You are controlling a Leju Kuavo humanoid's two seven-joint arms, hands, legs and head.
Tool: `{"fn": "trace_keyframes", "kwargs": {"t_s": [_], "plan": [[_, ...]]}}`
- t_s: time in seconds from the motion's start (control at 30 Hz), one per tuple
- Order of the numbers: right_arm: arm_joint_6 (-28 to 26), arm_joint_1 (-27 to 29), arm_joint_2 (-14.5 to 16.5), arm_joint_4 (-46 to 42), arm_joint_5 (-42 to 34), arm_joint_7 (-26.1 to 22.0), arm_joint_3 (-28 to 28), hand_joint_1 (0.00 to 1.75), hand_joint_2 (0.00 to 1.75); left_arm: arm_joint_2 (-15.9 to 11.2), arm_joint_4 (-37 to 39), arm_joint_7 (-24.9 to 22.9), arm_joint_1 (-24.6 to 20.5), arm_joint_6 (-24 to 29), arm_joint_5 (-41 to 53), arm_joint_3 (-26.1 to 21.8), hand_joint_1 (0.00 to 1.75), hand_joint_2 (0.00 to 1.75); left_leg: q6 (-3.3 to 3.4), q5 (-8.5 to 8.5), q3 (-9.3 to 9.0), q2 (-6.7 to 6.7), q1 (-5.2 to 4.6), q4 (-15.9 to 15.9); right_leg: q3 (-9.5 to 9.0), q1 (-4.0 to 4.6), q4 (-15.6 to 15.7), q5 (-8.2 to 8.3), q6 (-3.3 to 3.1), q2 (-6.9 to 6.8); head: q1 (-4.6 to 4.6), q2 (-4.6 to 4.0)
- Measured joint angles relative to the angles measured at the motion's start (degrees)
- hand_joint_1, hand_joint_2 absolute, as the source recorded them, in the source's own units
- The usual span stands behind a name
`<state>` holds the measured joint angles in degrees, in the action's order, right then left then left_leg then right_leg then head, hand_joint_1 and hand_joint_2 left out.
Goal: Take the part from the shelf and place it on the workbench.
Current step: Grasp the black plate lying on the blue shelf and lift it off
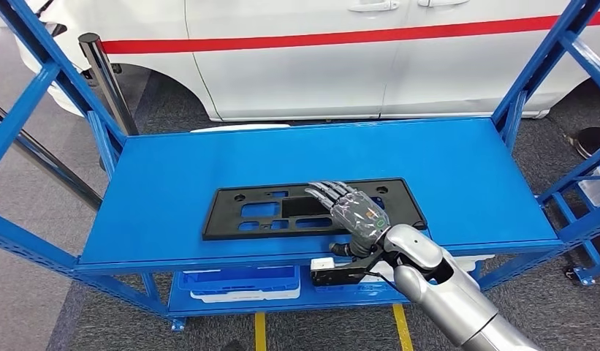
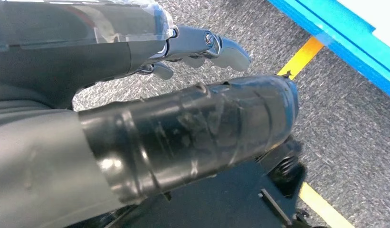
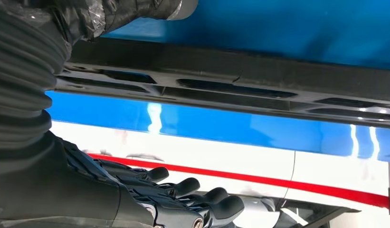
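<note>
Silver right arm (image 1: pixel 443 289) w/ black wrist bracket; robot hand (image 1: pixel 357 212) dark, clear-film-wrapped, grey ribbed cover.

Bright, even overhead light, no hard shadows. Head view sharp across the blue shelf (image 1: pixel 209 168); soft sheen on its top, faint shadow under the black part (image 1: pixel 282 208). Silver right arm (image 1: pixel 443 285) shows mild highlights. White car (image 1: pixel 319 58) behind slightly overexposed. Straight shelf posts bow a little near the edges. Left wrist view: left hand (image 2: pixel 183 128) very close, soft focus, glare streaks on its taped thumb; floor behind crisp. Right wrist view: white reflection streaks on the blue surface, near ribbed cover (image 3: pixel 22 95) dark and blurred.
</note>
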<state>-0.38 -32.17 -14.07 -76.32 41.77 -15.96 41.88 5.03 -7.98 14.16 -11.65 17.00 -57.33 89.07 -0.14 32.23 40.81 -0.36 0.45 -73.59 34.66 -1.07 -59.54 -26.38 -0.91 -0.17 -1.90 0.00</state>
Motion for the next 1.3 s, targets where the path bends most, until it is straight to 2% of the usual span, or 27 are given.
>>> {"fn": "trace_keyframes", "kwargs": {"t_s": [0.07,0.1,0.13,0.17,0.23,0.3,0.33,0.4,0.43,0.47,0.5,0.57,0.63,0.67,0.73,0.8,0.87,0.93,0.97,1.0,1.03,1.1,1.13,1.17,1.23,1.3], "plan": [[-0.2,0.0,0.0,0.1,0.1,0.1,0.0,0.0,1.75,0.0,0.0,0.0,0.0,0.0,0.0,0.0,0.0,0.0,0.39,-3.96,-3.43,0.01,-0.01,7.4,-0.18,0.0,0.0,-0.09,0.1,0.05,-0.01,0.0],[-0.3,-0.1,0.1,0.1,0.3,0.2,0.1,0.0,1.75,0.0,0.0,0.0,-0.1,0.0,0.0,0.0,0.0,0.0,0.65,-5.28,-5.2,0.0,-0.14,11.1,-0.22,0.08,0.0,-0.13,0.24,0.08,-0.01,0.0],[-0.6,-0.1,0.1,0.1,0.6,0.4,0.1,0.0,1.75,0.0,0.0,0.0,-0.1,0.0,-0.1,0.0,0.0,0.0,0.88,-5.96,-6.38,-0.02,-0.26,13.6,-0.2,0.16,0.0,-0.12,0.44,0.1,-0.01,0.0],[-1.2,-0.1,0.1,0.2,1.3,0.7,0.1,0.0,1.75,0.0,0.0,0.0,-0.2,0.0,-0.1,0.0,0.0,0.0,1.07,-6.01,-6.89,-0.04,-0.4,14.8,-0.16,0.21,0.1,-0.07,0.69,0.1,-0.02,0.0],[-2.5,-0.3,0.1,0.4,2.9,1.4,0.2,0.0,1.75,0.0,0.0,0.0,-0.1,0.0,-0.1,0.0,0.0,0.0,1.5,-6.13,-7.05,-0.09,-0.4,15.2,-0.16,0.31,0.3,0.05,1.36,0.09,-0.02,0.0],[-3.3,-0.6,0.0,0.7,4.2,1.9,0.3,0.0,1.75,0.0,0.0,0.0,-0.1,0.0,-0.1,0.0,0.0,0.0,2.18,-6.57,-7.41,-0.04,-0.16,16.0,0.24,0.29,-0.8,-0.89,1.93,0.11,-0.06,0.0],[-3.6,-0.8,-0.1,1.0,4.8,2.0,0.3,0.0,1.75,0.1,0.0,0.0,-0.1,0.0,-0.2,0.0,0.0,0.0,2.55,-6.76,-7.58,0.03,-0.04,16.3,1.18,0.3,-2.8,-2.21,2.13,0.13,-0.08,0.0],[-4.0,-0.9,-0.3,1.6,6.1,2.3,0.3,0.0,1.75,0.1,0.0,0.0,-0.1,0.0,-0.2,0.0,0.0,0.0,2.91,-6.82,-7.63,0.13,-0.11,16.4,4.41,0.19,-9.7,-5.52,2.35,0.15,-0.1,0.0],[-4.2,-0.9,-0.4,2.0,6.6,2.4,0.4,0.0,1.75,0.1,0.0,0.0,-0.1,0.0,-0.1,0.0,0.0,0.0,2.98,-6.8,-7.61,0.14,-0.15,16.3,5.94,0.16,-12.8,-6.54,2.44,0.14,-0.1,0.0],[-4.4,-0.8,-0.4,2.3,7.1,2.4,0.5,0.0,1.75,0.1,0.0,0.0,-0.1,0.0,-0.1,0.0,0.0,0.0,2.98,-6.75,-7.6,0.12,-0.17,16.3,6.76,0.12,-14.3,-6.55,2.51,0.14,-0.1,0.0],[-4.6,-0.9,-0.5,2.6,7.7,2.4,0.5,0.0,1.75,0.1,0.0,0.0,0.0,0.0,-0.1,0.0,0.0,0.0,2.96,-6.66,-7.61,0.07,-0.16,16.1,6.6,0.05,-13.8,-5.5,2.56,0.13,-0.1,0.0],[-5.1,-1.1,-0.7,3.0,8.8,2.4,0.6,0.0,1.75,0.2,0.0,-0.1,0.0,0.0,0.0,0.0,0.0,0.0,2.73,-6.27,-7.58,-0.05,-0.14,15.6,3.83,-0.15,-7.8,-1.86,2.56,0.12,-0.1,0.0],[-5.5,-1.6,-1.0,3.4,9.8,2.4,0.7,0.0,1.75,0.3,0.0,-0.1,0.0,0.0,0.1,0.0,0.0,0.0,2.22,-5.8,-7.25,-0.13,-0.35,14.8,1.18,-0.1,-2.1,-0.01,2.32,0.14,-0.08,0.0],[-5.5,-1.8,-1.1,3.6,10.2,2.4,0.8,0.0,1.75,0.3,0.0,-0.1,0.0,0.0,0.2,0.0,0.0,0.0,1.96,-5.68,-7.06,-0.13,-0.45,14.5,0.73,0.01,-0.9,0.01,2.11,0.18,-0.05,0.0],[-5.6,-2.0,-1.4,4.0,10.8,2.4,0.8,0.0,1.75,0.3,0.0,-0.2,0.0,0.0,0.3,0.0,0.0,0.0,1.49,-5.68,-6.88,-0.13,-0.45,14.5,0.77,0.14,-0.8,0.0,1.46,0.26,0.01,0.0],[-5.6,-2.3,-1.6,4.3,11.0,2.3,0.9,0.0,1.75,0.3,0.0,-0.3,0.0,0.0,0.4,0.0,0.0,0.0,0.94,-4.8,-6.48,-0.05,-0.3,13.4,0.68,0.05,-0.5,0.22,0.77,0.24,-0.02,0.0],[-5.6,-2.6,-1.8,4.6,11.3,2.2,0.9,0.0,1.75,0.3,0.0,-0.3,-0.1,0.0,0.5,0.0,0.0,0.0,0.37,-1.91,-4.44,0.03,-0.14,8.7,0.58,-0.1,-0.3,0.34,0.26,0.19,0.0,0.0],[-5.6,-2.7,-1.8,4.9,11.4,2.0,0.9,0.0,1.75,0.3,0.0,-0.3,0.0,0.0,0.5,0.0,0.0,0.0,0.01,1.18,-1.09,0.04,-0.02,1.4,0.61,-0.06,-0.3,0.33,0.07,0.15,0.01,0.0],[-5.6,-2.7,-1.9,5.0,11.5,2.0,1.0,0.0,1.75,0.3,0.0,-0.3,0.0,0.0,0.5,0.0,0.0,0.0,-0.05,1.59,-0.01,0.04,0.02,-0.8,0.6,-0.03,-0.3,0.32,0.05,0.14,0.01,0.0],[-5.6,-2.7,-1.9,5.2,11.6,1.9,1.0,0.0,1.75,0.3,0.0,-0.3,0.1,0.0,0.6,0.0,0.0,0.0,0.01,0.89,0.11,0.04,0.02,-0.9,0.57,0.0,-0.3,0.31,0.05,0.14,0.01,0.0],[-5.6,-2.7,-1.9,5.3,11.6,1.8,1.1,0.0,1.75,0.3,0.0,-0.3,0.1,0.0,0.6,0.0,0.0,0.0,0.17,-0.76,-0.82,0.04,0.02,1.2,0.52,0.01,-0.3,0.31,0.06,0.16,0.01,0.0],[-5.6,-2.9,-2.0,5.4,11.8,1.7,1.1,0.0,1.75,0.2,0.0,-0.3,0.0,0.0,0.6,0.0,0.0,0.0,0.81,-4.53,-4.31,0.03,-0.12,8.6,0.42,0.11,-0.3,0.29,0.12,0.21,0.01,0.0],[-5.6,-3.0,-2.0,5.5,11.9,1.6,1.1,0.0,1.75,0.2,0.0,-0.3,-0.1,0.1,0.6,0.0,0.0,0.0,1.13,-5.54,-5.78,0.03,-0.26,11.8,0.46,0.19,-0.3,0.29,0.28,0.22,0.01,0.0],[-5.6,-3.1,-2.1,5.5,12.2,1.7,1.2,0.0,1.75,0.2,0.0,-0.3,-0.2,0.1,0.6,0.0,0.0,0.0,1.38,-5.9,-6.65,0.01,-0.41,13.8,0.53,0.25,-0.3,0.34,0.5,0.21,0.0,0.0],[-5.9,-3.1,-2.2,5.7,13.3,2.2,1.3,0.0,1.75,0.2,0.0,-0.3,-0.2,0.2,0.6,0.0,0.0,0.0,1.7,-5.81,-7.04,-0.02,-0.6,14.9,0.58,0.26,-0.1,0.54,1.2,0.18,0.0,0.0],[-6.3,-3.2,-2.4,5.7,14.3,2.7,1.4,0.0,1.75,0.2,0.0,-0.3,-0.1,0.2,0.6,0.0,0.0,0.0,2.25,-6.31,-7.37,0.05,-0.27,15.6,0.68,0.24,-0.4,0.07,1.8,0.16,-0.01,0.0]]}}
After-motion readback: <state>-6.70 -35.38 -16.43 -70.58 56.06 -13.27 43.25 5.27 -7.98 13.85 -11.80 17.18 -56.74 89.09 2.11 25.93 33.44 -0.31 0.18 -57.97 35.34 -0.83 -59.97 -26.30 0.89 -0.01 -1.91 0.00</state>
